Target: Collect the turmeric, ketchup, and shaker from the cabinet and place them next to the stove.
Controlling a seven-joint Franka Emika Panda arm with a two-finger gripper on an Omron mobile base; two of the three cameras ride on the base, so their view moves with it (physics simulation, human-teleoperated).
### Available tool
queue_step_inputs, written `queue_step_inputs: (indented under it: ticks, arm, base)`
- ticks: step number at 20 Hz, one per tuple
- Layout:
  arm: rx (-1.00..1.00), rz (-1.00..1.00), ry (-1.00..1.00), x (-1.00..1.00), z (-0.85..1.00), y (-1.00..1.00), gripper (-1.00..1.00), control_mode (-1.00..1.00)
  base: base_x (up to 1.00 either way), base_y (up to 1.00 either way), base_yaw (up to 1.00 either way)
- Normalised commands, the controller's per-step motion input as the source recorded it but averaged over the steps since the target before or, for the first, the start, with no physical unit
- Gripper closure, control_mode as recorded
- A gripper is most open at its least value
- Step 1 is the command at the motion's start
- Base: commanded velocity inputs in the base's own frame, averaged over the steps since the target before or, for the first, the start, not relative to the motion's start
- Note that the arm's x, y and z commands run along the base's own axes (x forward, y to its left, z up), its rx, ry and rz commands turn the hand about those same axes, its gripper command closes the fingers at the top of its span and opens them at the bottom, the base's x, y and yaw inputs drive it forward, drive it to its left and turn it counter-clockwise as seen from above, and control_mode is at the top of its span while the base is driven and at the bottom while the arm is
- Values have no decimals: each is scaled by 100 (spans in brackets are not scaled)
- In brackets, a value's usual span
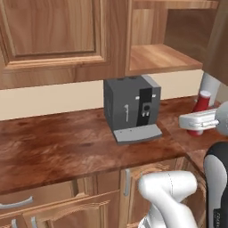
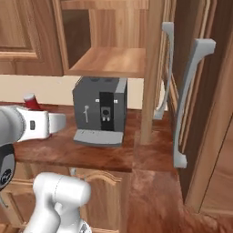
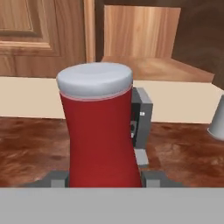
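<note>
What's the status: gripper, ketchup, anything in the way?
Gripper shut on ketchup. Ketchup upright over the counter. Coffee machine beside it, apart.

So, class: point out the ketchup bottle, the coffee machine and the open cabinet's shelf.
ketchup bottle (image 3: 98,144): hand view, red body.
coffee machine (image 1: 122,104): left base view, grey front face.
cabinet shelf (image 2: 111,61): right base view, bare wooden board.

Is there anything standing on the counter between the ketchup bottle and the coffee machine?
No. In the left base view, only bare wooden counter lies between the ketchup bottle and the coffee machine.
</note>
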Motion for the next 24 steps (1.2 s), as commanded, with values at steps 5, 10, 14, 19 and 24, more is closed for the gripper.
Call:
queue_step_inputs:
  ticks: [5,10,14,19,24]
  arm:
    - [0,0,0,0,0,0,100,100]
    - [0,0,0,0,0,0,100,100]
    - [0,0,0,0,0,0,100,100]
    - [0,0,0,0,0,0,100,100]
    - [0,0,0,0,0,0,100,100]
  base:
    - [-86,58,6]
    - [-88,62,3]
    - [-86,80,2]
    - [-76,56,-1]
    - [-75,10,-41]
